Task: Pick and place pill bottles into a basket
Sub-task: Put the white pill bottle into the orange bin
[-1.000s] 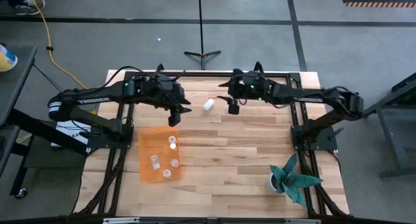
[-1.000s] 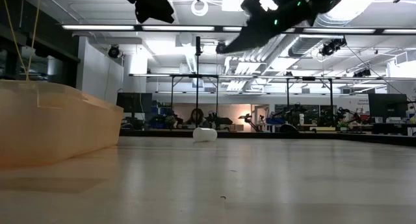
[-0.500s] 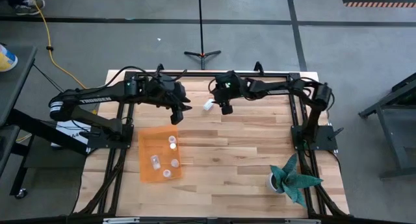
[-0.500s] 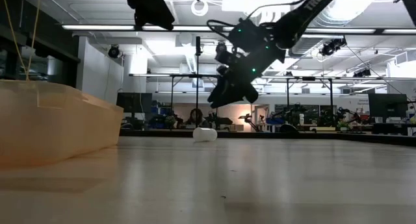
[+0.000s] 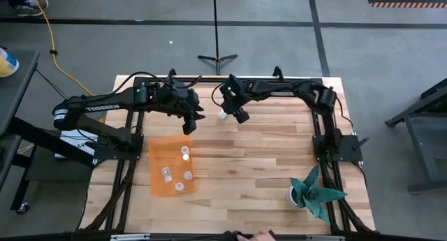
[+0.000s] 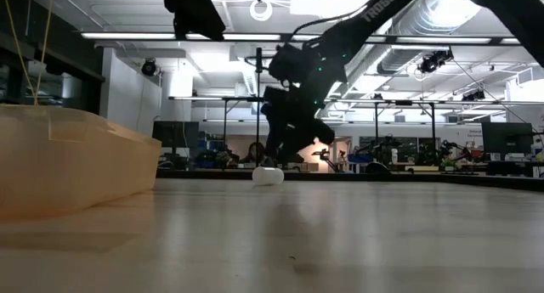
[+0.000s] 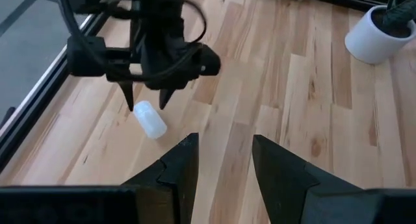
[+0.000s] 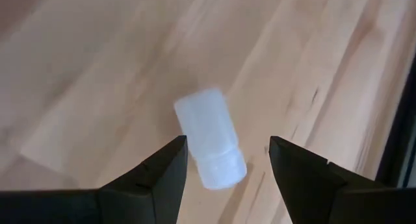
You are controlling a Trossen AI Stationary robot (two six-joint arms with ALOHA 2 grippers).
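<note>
The right end effector (image 8: 227,160), fingers spread and empty, hangs over the lone pill bottle (image 5: 223,114) lying on its side at the far middle of the table (image 5: 265,164), seemingly not touching it, so it should lower squarely before closing.

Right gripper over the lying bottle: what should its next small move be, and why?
Probably lower a little further, then close. The right gripper is open, its fingers either side of the bottle, which lies on its side on the table. In the low view the gripper seems just above the bottle, not yet around it. The left gripper waits near the basket.
</note>
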